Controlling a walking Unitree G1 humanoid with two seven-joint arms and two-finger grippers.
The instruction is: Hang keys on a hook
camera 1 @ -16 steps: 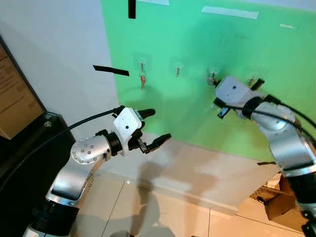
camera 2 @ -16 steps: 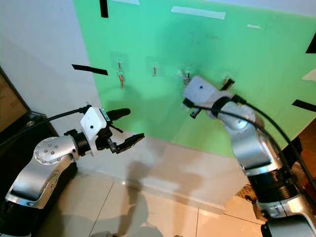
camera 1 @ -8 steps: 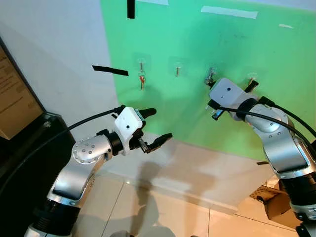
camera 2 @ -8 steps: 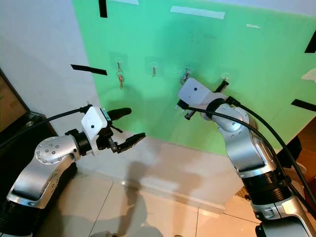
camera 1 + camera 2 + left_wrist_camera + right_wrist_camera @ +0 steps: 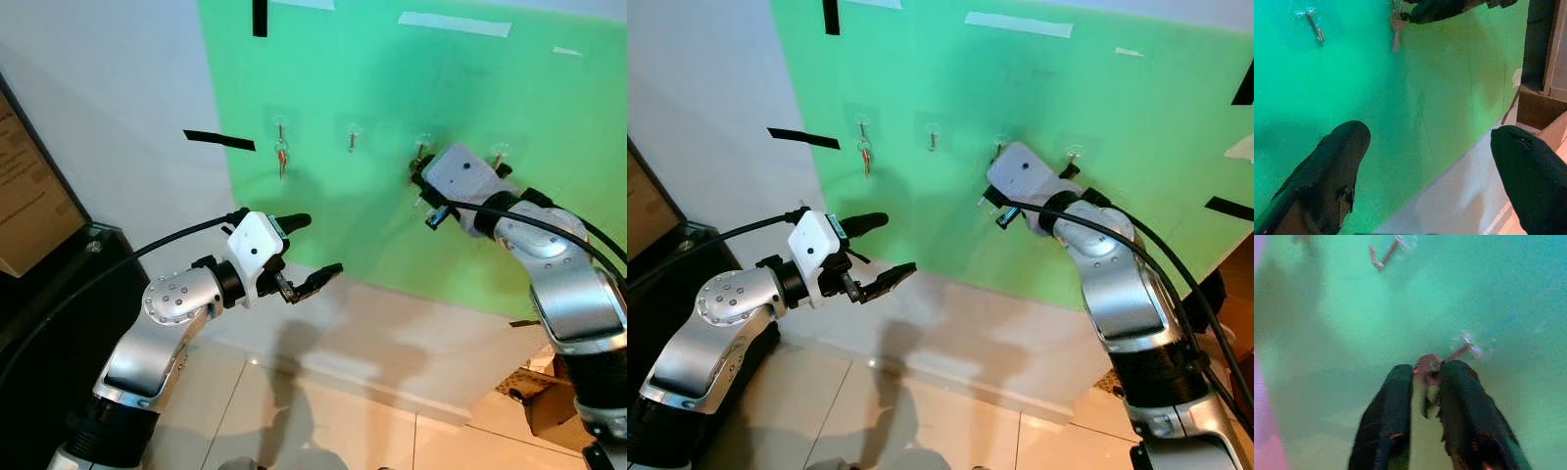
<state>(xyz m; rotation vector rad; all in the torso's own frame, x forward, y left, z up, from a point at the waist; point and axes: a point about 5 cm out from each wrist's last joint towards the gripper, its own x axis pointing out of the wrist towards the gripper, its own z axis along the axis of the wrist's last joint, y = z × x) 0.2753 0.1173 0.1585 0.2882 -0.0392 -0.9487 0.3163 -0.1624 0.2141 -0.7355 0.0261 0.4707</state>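
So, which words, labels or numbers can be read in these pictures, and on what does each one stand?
No text can be quoted.
The brown board at the far left carries lines of print, too small and blurred to read.
The green panel, its tape strips and the hooks bear no writing.
The keys held between the right gripper's fingers show no readable marking.

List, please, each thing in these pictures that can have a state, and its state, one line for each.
Right gripper: shut on keys, held up at the third hook.
Keys: pinched between the fingers, touching the third hook.
Third hook: on the green board, keys at its tip.
First hook: already holds hanging keys.
Second hook: bare.
Left gripper: open, holding nothing, away from the board.
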